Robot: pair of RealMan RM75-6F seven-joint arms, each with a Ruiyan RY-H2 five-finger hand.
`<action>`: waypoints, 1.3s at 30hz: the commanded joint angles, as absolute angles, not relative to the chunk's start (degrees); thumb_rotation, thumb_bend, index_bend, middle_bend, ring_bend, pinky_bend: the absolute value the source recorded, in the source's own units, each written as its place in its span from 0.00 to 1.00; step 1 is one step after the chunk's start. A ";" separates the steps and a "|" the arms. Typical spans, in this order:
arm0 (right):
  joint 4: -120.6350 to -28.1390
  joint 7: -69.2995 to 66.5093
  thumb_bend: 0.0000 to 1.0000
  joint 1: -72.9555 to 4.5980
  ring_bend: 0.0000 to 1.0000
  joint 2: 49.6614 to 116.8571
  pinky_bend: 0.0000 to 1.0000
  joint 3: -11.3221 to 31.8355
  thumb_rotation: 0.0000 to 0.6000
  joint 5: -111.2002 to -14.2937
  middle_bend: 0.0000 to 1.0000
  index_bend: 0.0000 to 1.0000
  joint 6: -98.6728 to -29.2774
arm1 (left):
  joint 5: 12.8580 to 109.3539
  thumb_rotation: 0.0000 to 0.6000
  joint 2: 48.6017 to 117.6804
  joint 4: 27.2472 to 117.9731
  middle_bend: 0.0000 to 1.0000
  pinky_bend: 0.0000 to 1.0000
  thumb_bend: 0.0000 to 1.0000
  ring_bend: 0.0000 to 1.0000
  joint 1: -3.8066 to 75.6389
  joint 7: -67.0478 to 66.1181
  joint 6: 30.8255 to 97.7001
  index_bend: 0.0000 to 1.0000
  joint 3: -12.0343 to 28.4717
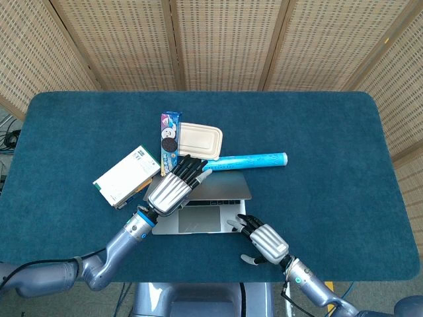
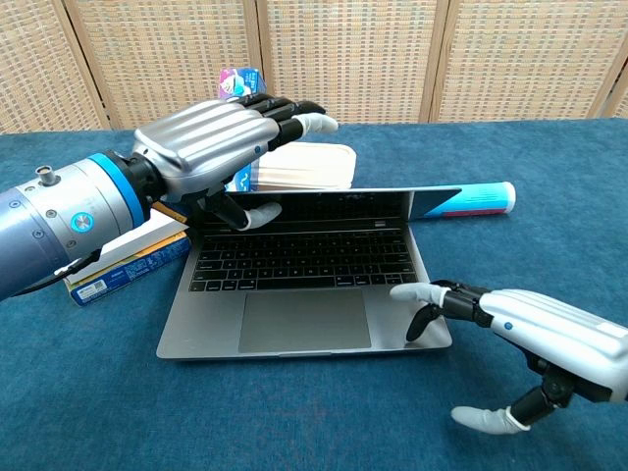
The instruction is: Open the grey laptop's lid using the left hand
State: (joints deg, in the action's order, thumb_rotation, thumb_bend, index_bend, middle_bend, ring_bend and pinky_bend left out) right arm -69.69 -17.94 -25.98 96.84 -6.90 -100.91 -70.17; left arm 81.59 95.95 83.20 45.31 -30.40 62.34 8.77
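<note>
The grey laptop [image 1: 201, 219] [image 2: 304, 260] lies at the middle front of the blue table with its lid [image 1: 228, 187] [image 2: 334, 204] partly raised. My left hand [image 1: 173, 191] [image 2: 211, 147] holds the lid's left top edge. Its thumb [image 2: 250, 212] presses the screen side and its fingers [image 2: 294, 110] reach over the back. My right hand [image 1: 264, 241] [image 2: 535, 329] is at the laptop's front right corner, fingers spread. One fingertip [image 2: 404, 291] touches the base beside the trackpad. Its thumb points down at the cloth.
A white box [image 1: 127, 176] [image 2: 128, 257] lies against the laptop's left side. Behind the lid are a cookie packet [image 1: 169, 139], a beige lidded container [image 1: 199, 139] [image 2: 306, 165] and a blue tube [image 1: 254, 160] [image 2: 471, 198]. The table's near edge runs just below my right hand.
</note>
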 commanded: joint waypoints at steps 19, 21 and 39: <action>-66.51 -15.96 0.31 -27.17 0.09 98.45 0.11 -7.32 1.00 -101.39 0.27 0.00 -69.68 | 78.68 1.00 96.08 83.38 0.00 0.00 0.42 0.00 45.31 -31.05 61.88 0.00 9.59; -66.22 -15.63 0.31 -27.15 0.09 98.65 0.11 -7.50 1.00 -101.48 0.27 0.00 -69.76 | 78.31 1.00 95.94 83.25 0.00 0.00 0.42 0.00 45.37 -31.27 61.95 0.00 9.92; -66.25 -13.95 0.31 -27.89 0.09 99.02 0.11 -7.88 1.00 -101.22 0.27 0.00 -68.81 | 73.42 1.00 93.83 82.52 0.00 0.00 0.41 0.00 47.17 -31.88 60.88 0.00 14.19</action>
